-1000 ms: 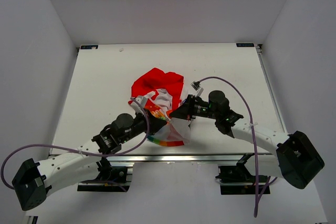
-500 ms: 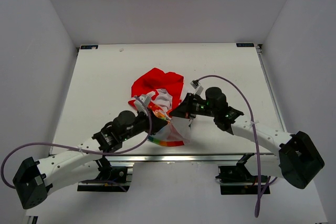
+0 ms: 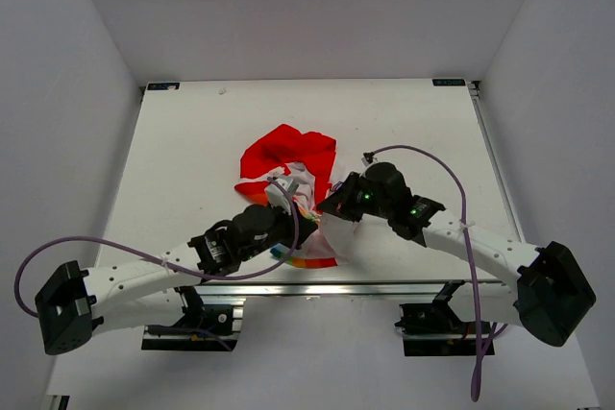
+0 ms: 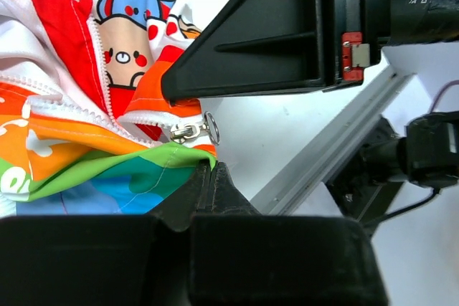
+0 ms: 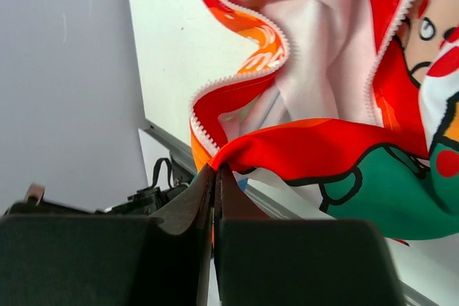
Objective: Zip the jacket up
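Observation:
The small jacket (image 3: pixel 288 156) lies unzipped near the table's front middle, red hood at the far side. My left gripper (image 3: pixel 306 226) is shut on the hem of the rainbow-striped half (image 4: pixel 93 177). The silver zipper slider (image 4: pixel 190 131) with its ring pull sits just above my left fingertips. My right gripper (image 3: pixel 327 208) is shut on the red bottom edge of the white cartoon-print half (image 5: pixel 315 141). The two grippers are close together; the right gripper's black finger fills the upper left wrist view (image 4: pixel 287 34). White zipper teeth (image 5: pixel 244 69) curl open.
The white table's front edge and its aluminium rail (image 3: pixel 317 287) run just below the jacket. Purple cables (image 3: pixel 423 156) loop from both arms. White walls enclose the table on three sides.
My left arm has moved slightly right with the striped hem. My right gripper has moved slightly right and down, so the two hems are closer together.

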